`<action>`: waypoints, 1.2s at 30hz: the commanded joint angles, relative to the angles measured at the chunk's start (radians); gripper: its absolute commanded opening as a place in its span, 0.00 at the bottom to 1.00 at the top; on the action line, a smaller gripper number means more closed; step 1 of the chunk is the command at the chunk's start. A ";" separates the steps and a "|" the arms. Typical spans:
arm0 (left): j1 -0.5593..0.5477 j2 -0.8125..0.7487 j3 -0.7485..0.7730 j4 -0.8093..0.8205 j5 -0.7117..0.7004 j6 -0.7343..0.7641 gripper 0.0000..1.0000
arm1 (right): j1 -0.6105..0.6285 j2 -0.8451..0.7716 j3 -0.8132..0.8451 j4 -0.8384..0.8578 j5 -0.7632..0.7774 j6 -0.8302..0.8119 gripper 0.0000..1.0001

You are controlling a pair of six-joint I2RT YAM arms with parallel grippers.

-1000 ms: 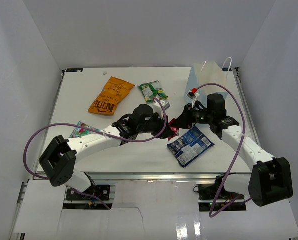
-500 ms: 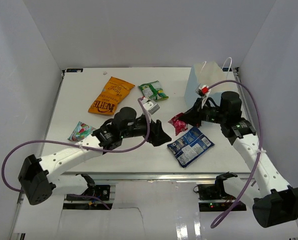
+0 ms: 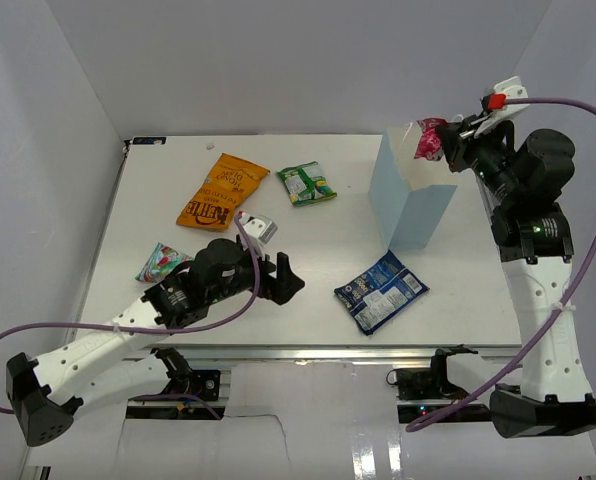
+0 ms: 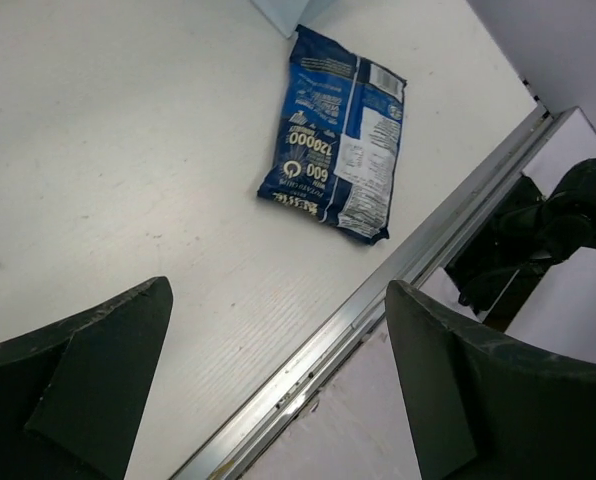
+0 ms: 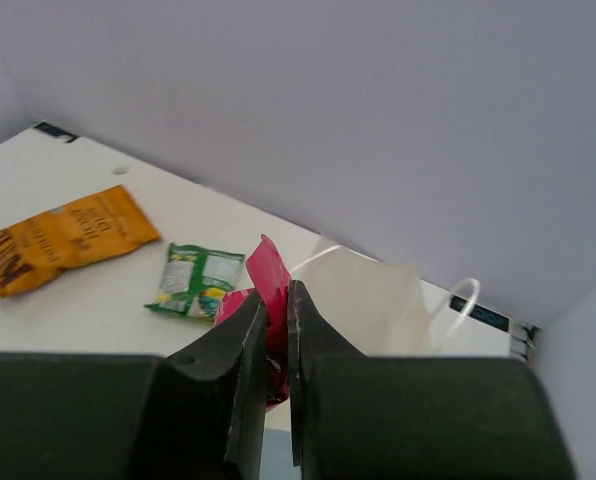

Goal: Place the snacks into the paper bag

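Holding the small red foil packet (image 3: 429,140) pinched between the fingers of the right gripper (image 3: 444,142), we hover above the tall light-blue paper bag (image 3: 410,205) at the far right. We should centre it over the open mouth, lower past the rim, then release. Left gripper (image 3: 284,280): fingers spread wide, empty.

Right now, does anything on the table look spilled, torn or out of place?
Nothing stands out. The paper bag stands upright, the right gripper pinches the red packet at its top opening, and the orange packet, green packet, blue-and-white packet and teal packet lie flat, apart, on the table. The left gripper is open and empty.
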 commanded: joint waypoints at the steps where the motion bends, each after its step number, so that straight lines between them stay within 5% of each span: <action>1: -0.001 -0.080 -0.025 -0.036 -0.110 -0.032 0.98 | -0.024 0.068 0.043 0.043 0.216 0.023 0.08; 10: -0.001 -0.169 -0.057 -0.077 -0.242 -0.150 0.98 | -0.024 0.232 -0.018 0.108 0.327 -0.031 0.14; 14: 0.000 -0.146 -0.048 -0.135 -0.346 -0.227 0.98 | -0.024 0.228 -0.052 0.089 0.253 -0.057 0.49; 18: 0.040 -0.091 -0.021 -0.174 -0.359 -0.247 0.98 | -0.027 0.182 -0.058 0.047 0.196 -0.063 0.64; 24: 0.300 -0.003 -0.042 -0.189 -0.201 -0.320 0.98 | -0.039 0.036 -0.109 -0.055 0.029 -0.074 0.65; 31: 0.697 0.175 0.016 -0.390 -0.215 -0.488 0.98 | -0.038 -0.192 -0.397 -0.142 -0.308 -0.135 0.64; 36: 0.818 0.359 0.125 -0.550 -0.305 -0.511 0.98 | -0.039 -0.209 -0.553 -0.115 -0.439 -0.157 0.66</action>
